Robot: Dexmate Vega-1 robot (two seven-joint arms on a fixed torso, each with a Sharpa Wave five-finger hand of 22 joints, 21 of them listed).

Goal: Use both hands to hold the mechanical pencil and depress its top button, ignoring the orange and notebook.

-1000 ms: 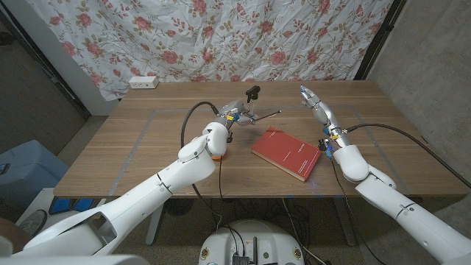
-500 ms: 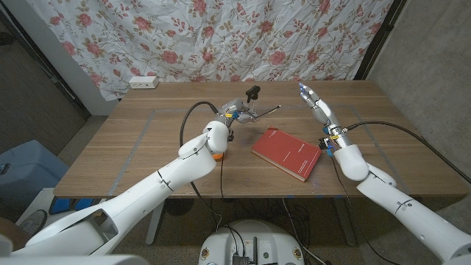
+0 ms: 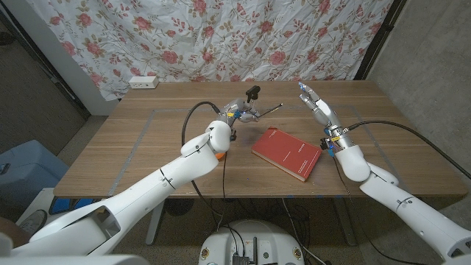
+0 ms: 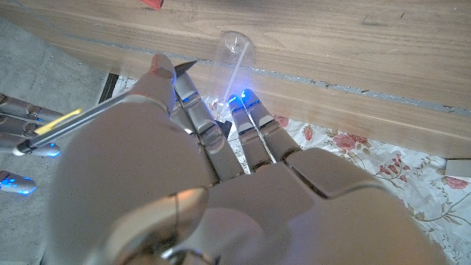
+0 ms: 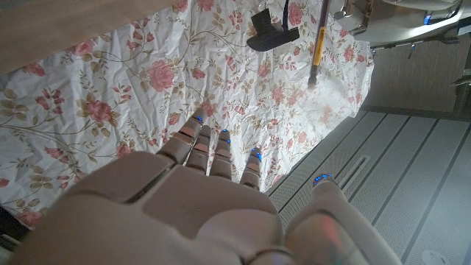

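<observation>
The red notebook [image 3: 286, 153] lies closed on the wooden table [image 3: 132, 147], nearest the robot. The orange [image 3: 218, 155] is mostly hidden behind the left forearm (only a sliver shows). Farther back, the left hand [image 3: 241, 112] holds the pencil [image 3: 269, 111] raised off the table, its free end pointing toward the right hand [image 3: 315, 104], well apart. The right hand holds nothing, fingers apart and extended. The pencil's top button cannot be made out. A flowered cloth [image 3: 221, 37] hangs behind.
</observation>
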